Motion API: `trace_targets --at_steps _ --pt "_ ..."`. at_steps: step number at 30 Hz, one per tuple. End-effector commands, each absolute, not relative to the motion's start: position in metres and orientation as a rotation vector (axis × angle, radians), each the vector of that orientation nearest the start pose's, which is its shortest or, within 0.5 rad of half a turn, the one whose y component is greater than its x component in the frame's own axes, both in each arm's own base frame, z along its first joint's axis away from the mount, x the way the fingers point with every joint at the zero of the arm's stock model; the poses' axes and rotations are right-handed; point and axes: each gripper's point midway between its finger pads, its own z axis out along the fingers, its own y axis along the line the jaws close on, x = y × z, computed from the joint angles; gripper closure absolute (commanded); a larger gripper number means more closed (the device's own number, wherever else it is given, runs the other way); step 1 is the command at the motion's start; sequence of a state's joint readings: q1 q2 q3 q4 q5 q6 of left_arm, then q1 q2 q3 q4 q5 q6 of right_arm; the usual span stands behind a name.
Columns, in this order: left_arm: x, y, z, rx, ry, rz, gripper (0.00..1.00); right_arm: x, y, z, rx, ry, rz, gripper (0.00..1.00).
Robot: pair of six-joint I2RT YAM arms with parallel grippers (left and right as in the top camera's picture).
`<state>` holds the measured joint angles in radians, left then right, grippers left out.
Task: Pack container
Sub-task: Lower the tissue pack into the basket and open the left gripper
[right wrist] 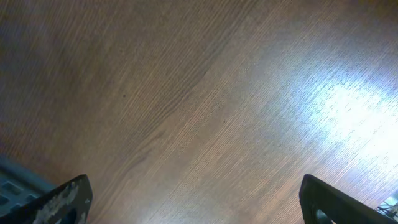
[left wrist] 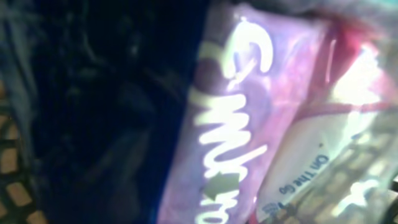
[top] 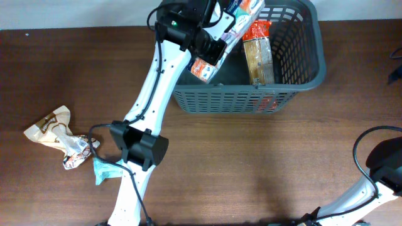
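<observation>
The dark grey container (top: 314, 37) stands at the top of the table in the overhead view. It holds a brown cracker packet (top: 259, 56) with a red top. My left gripper (top: 212, 49) reaches over the container's left rim and appears shut on a white-orange packet (top: 202, 68) that hangs at the rim. The left wrist view is filled by a blurred purple packet (left wrist: 230, 124) and a white-red packet (left wrist: 323, 155); its fingers are hidden. My right gripper (right wrist: 196, 205) is open and empty above bare wood.
A brown-white packet (top: 51, 125) and a teal packet (top: 100, 169) lie at the left of the table. The left arm's base (top: 139, 147) stands beside them. The right arm (top: 383, 163) is at the lower right corner.
</observation>
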<state>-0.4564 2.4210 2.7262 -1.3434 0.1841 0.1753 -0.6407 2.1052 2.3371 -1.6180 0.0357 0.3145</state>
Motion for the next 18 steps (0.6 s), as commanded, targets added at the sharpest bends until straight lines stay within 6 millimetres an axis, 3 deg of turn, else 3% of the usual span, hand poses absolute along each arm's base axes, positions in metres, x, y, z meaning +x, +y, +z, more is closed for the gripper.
trace_targets --at_steps 1,4,9,12,15,18 --pt "0.485 -0.281 0.2006 0.911 2.472 -0.365 0.98 0.3366 -0.2584 0.2136 1.378 2.622 -0.093 0.01" --pt "0.4852 -0.2812 0.1969 0.913 2.48 -0.365 0.97 0.3365 -0.2584 0.2136 1.378 2.622 -0.094 0.01" --pt "0.4855 -0.2812 0.1936 0.914 2.486 -0.364 0.76 0.3366 -0.2584 0.2136 1.378 2.622 -0.093 0.01" --pt "0.4855 -0.2812 0.1936 0.914 2.486 -0.364 0.47 0.3365 -0.2584 0.2136 1.378 2.622 -0.094 0.01" --pt "0.4856 -0.2812 0.1937 0.914 2.486 -0.364 0.31 0.3365 -0.2584 0.2136 1.378 2.622 -0.094 0.01" --pt "0.4858 -0.2812 0.1939 0.914 2.485 -0.363 0.23 0.3366 -0.2584 0.2136 1.378 2.622 -0.093 0.01"
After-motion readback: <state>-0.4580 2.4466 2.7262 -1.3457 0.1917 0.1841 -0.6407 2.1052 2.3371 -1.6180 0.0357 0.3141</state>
